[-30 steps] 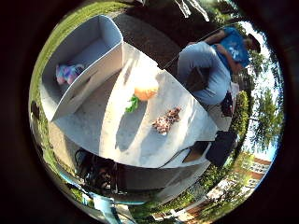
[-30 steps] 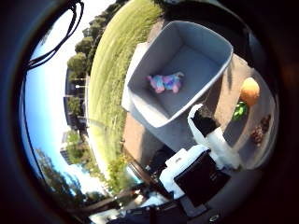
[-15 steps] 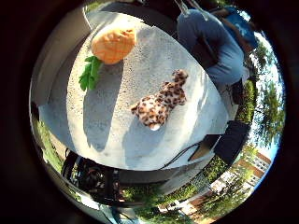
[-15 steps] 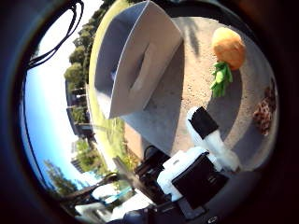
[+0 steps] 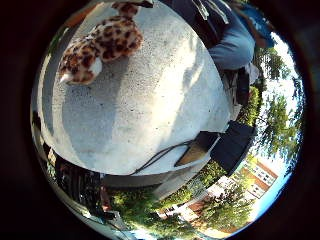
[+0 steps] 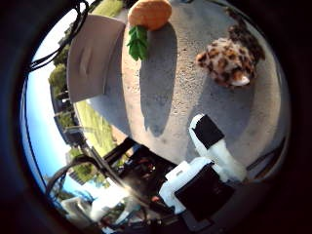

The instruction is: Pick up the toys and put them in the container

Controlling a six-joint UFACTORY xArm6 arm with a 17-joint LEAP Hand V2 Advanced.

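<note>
A leopard-spotted plush toy [image 6: 229, 61] lies on the grey stone table [image 5: 150, 115], close under my palm. An orange plush fruit [image 6: 148, 13] with green leaves [image 6: 138, 41] lies further along the table, beside the grey container [image 6: 92, 56]. Only the container's outer wall shows; its inside is hidden. My right hand [image 6: 209, 146] hovers above the table, apart from both toys, with a white and black finger held out fairly straight and nothing in it.
The table's rounded edge [image 5: 125, 172] drops off to grass [image 6: 97, 131]. A dark square object [image 5: 235, 147] stands on the table at that edge. Dark equipment [image 5: 80, 185] sits below the table's rim.
The view has swung away from the container and along the table. The leopard toy now looks much larger and closer. The pink toy inside the container is out of sight.
</note>
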